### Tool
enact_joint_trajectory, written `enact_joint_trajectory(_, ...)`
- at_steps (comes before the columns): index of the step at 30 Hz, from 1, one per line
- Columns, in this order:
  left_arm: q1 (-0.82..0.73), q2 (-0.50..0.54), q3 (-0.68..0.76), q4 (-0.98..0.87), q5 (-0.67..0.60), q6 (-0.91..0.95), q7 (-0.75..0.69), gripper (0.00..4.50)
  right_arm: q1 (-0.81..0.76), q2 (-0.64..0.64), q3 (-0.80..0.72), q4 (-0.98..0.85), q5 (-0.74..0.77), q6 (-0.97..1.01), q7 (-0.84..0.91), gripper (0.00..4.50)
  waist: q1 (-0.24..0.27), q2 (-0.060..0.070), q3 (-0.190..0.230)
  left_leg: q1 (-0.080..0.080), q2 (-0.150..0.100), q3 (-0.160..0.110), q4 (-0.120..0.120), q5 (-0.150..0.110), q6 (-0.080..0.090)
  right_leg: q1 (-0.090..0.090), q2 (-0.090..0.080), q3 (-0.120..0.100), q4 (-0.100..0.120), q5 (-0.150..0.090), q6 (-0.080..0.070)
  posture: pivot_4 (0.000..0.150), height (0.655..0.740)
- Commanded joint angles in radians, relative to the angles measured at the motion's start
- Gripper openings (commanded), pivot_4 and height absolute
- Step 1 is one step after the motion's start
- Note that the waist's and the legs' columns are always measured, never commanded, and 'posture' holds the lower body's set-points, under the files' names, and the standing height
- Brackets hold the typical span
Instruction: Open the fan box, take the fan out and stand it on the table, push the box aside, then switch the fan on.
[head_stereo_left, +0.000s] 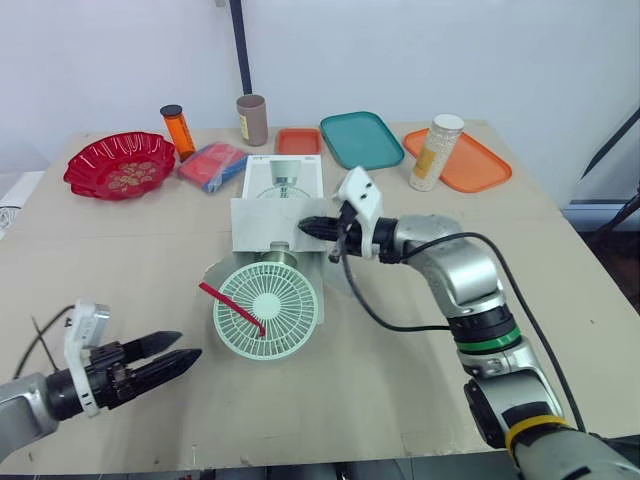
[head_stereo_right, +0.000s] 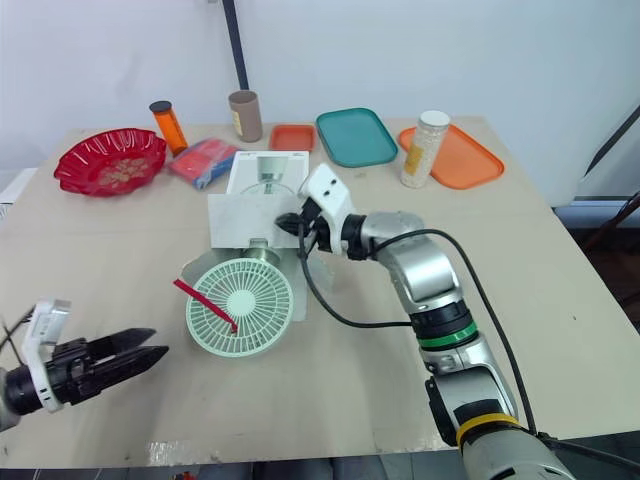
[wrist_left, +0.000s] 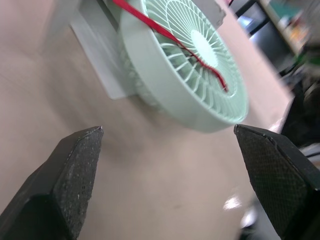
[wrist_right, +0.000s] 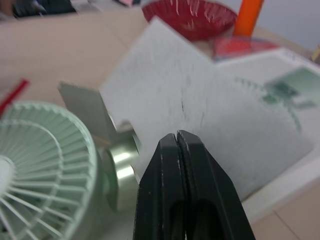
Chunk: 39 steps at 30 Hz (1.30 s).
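Green fan (head_stereo_left: 266, 310), one, lies ahead of spread left gripper (head_stereo_left: 189, 346); right gripper (head_stereo_left: 306, 227), pressed together, touches one box (head_stereo_left: 262, 224).

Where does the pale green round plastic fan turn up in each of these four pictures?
Left eye view: pale green round plastic fan just left of centre, in front of the white cardboard box.
Right eye view: fan further left of centre.
Left wrist view: fan beyond the open left fingers.
Right wrist view: fan beside the shut right fingers.
Shared landmark: the red strap across its grille.
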Motion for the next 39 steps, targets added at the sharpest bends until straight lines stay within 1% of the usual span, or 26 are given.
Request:
enact_joint_trajectory(1,0.011,-0.003,-0.057,0.019,0.288,-0.301,-0.089,4.46,0.019,-0.058,-0.082,-0.126,0.131,0.008,0.092,0.00,0.002,0.000,0.000,0.000,0.000,0.000,0.000,0.000,0.000,0.001,0.000,0.000,-0.001,0.000,0.000,0.150,0.7400)
enact_joint_trajectory(3,-0.021,-0.026,-0.079,0.050,0.343,-0.374,-0.094,4.46,0.076,-0.120,-0.084,-0.156,0.146,-0.007,0.143,0.00,0.004,-0.001,0.000,0.000,0.000,0.000,0.000,-0.001,0.001,0.002,-0.001,-0.001,-0.003,0.001,0.001,0.150,0.7400)
enact_joint_trajectory(7,-0.062,-0.061,-0.122,0.113,0.501,-0.605,-0.115,4.46,0.174,-0.216,-0.090,-0.190,0.169,-0.021,0.197,0.00,0.007,-0.001,0.000,0.000,0.001,-0.001,0.000,-0.002,0.003,0.004,-0.001,-0.003,-0.007,0.001,0.001,0.150,0.7400)
enact_joint_trajectory(8,-0.081,-0.073,-0.131,0.142,0.550,-0.696,-0.112,4.46,0.204,-0.241,-0.091,-0.196,0.168,-0.031,0.212,0.00,0.006,0.000,0.000,0.000,0.001,0.000,0.001,-0.002,0.003,0.004,-0.001,-0.003,-0.007,0.001,0.001,0.150,0.7400)
enact_joint_trajectory(13,-0.176,-0.097,-0.159,0.292,0.712,-1.047,-0.086,4.46,0.339,-0.340,-0.087,-0.212,0.154,-0.093,0.288,0.00,0.009,0.000,0.000,0.000,0.003,0.002,0.001,-0.002,0.004,0.004,0.000,-0.003,-0.007,0.002,0.000,0.150,0.7400)
enact_joint_trajectory(18,-0.295,-0.089,-0.202,0.436,0.838,-1.371,-0.034,4.46,0.382,-0.354,-0.099,-0.197,0.178,-0.108,0.300,0.00,0.009,0.000,0.000,0.001,0.003,0.003,0.003,-0.003,0.005,0.004,0.000,-0.003,-0.007,0.003,0.001,0.150,0.7400)
enact_joint_trajectory(22,-0.384,-0.077,-0.232,0.546,0.966,-1.562,0.043,4.46,0.377,-0.343,-0.089,-0.188,0.170,-0.116,0.279,0.00,0.010,0.000,0.000,0.001,0.003,0.003,0.003,-0.003,0.005,0.005,0.000,-0.003,-0.007,0.004,0.002,0.150,0.7400)
enact_joint_trajectory(25,-0.413,-0.075,-0.247,0.611,1.090,-1.652,0.114,4.46,0.368,-0.334,-0.073,-0.179,0.150,-0.125,0.254,0.00,0.009,0.000,0.000,0.001,0.003,0.003,0.003,-0.003,0.005,0.005,0.000,-0.003,-0.007,0.005,0.002,0.150,0.7400)
enact_joint_trajectory(29,-0.445,-0.102,-0.259,0.680,1.265,-1.781,0.234,4.46,0.363,-0.329,-0.064,-0.181,0.143,-0.127,0.242,0.00,0.010,0.000,0.000,0.001,0.003,0.003,0.003,-0.003,0.006,0.005,0.000,-0.003,-0.007,0.005,0.002,0.150,0.7400)
enact_joint_trajectory(32,-0.475,-0.137,-0.240,0.702,1.396,-1.844,0.343,4.46,0.359,-0.329,-0.058,-0.182,0.140,-0.128,0.235,0.00,0.011,0.000,0.000,0.001,0.002,0.003,0.003,-0.003,0.006,0.005,0.000,-0.003,-0.007,0.005,0.003,0.150,0.7400)
enact_joint_trajectory(35,-0.502,-0.159,-0.242,0.682,1.446,-1.841,0.426,4.46,0.358,-0.328,-0.055,-0.187,0.138,-0.129,0.226,0.00,0.012,0.000,0.000,0.001,0.002,0.002,0.004,-0.003,0.005,0.005,0.000,-0.003,-0.007,0.005,0.003,0.150,0.7400)
enact_joint_trajectory(39,-0.531,-0.161,-0.248,0.639,1.500,-1.843,0.508,4.46,0.362,-0.328,-0.053,-0.198,0.141,-0.127,0.214,0.00,0.012,0.000,0.000,0.001,0.002,0.003,0.004,-0.003,0.006,0.005,0.000,-0.004,-0.007,0.005,0.003,0.150,0.7400)
